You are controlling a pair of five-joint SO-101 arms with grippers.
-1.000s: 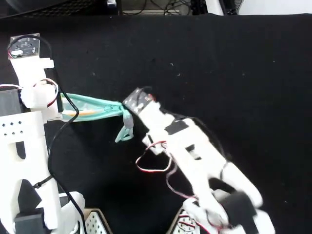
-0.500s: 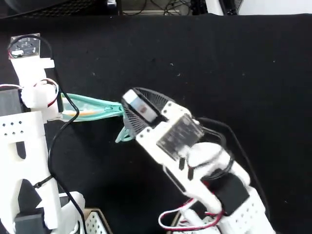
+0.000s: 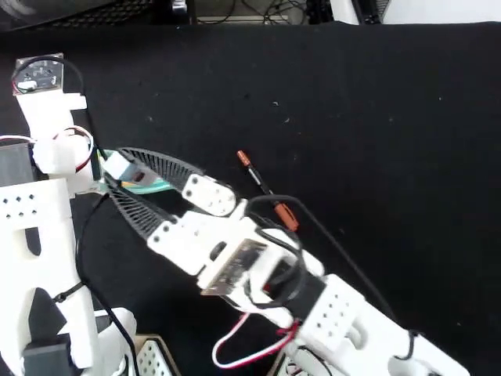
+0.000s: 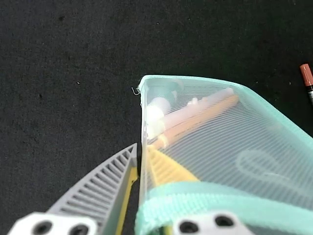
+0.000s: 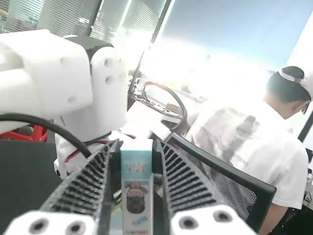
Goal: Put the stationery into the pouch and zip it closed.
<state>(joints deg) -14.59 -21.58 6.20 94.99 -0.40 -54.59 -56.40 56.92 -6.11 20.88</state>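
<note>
The teal mesh pouch hangs from my left gripper, which is shut on its edge; an orange pencil and white items lie inside. From above, the pouch shows beside the left arm. My right gripper is over the pouch close to that arm. It is shut on a small white and blue box, held upright between the black ribbed fingers. A dark pen with red-brown ends lies on the black table, right of the pouch.
The black table is bare to the right and at the back. The left arm's white body stands just beyond the right gripper. Red and black cables trail from the right arm near the front edge.
The right arm has turned its wrist and swung left from the pouch's right end to over the pouch by the left arm. The pen on the table has come into sight.
</note>
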